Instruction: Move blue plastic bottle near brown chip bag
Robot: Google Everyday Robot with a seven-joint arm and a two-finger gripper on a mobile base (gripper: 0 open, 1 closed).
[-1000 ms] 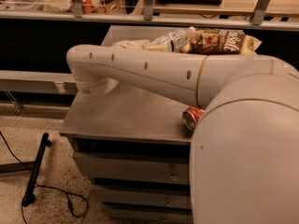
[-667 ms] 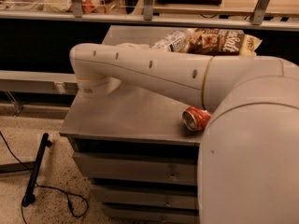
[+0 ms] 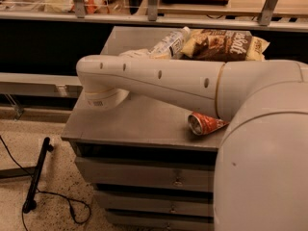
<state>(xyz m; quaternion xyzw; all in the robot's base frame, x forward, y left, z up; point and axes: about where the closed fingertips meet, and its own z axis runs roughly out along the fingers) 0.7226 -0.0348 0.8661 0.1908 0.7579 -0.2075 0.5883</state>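
Observation:
The blue plastic bottle (image 3: pixel 169 44) is clear with a white cap and a pale label. It lies tilted at the back of the cabinet top, its cap end against the left end of the brown chip bag (image 3: pixel 224 45). The bag is dark brown with cream ends and white lettering. My gripper (image 3: pixel 135 54) shows only as a pale part just left of the bottle's base. The rest of it is hidden behind my big white arm (image 3: pixel 159 83), which crosses the middle of the view.
A red soda can (image 3: pixel 204 123) lies on its side near the front right of the grey cabinet top (image 3: pixel 139 124). Drawers sit below it. A shelf with clutter runs along the back. A black cable and stand (image 3: pixel 37 177) lie on the floor at left.
My arm has shifted a little to the right in the view, and the red can shows more fully. The bottle has shifted a little, and the bag has stayed roughly in place.

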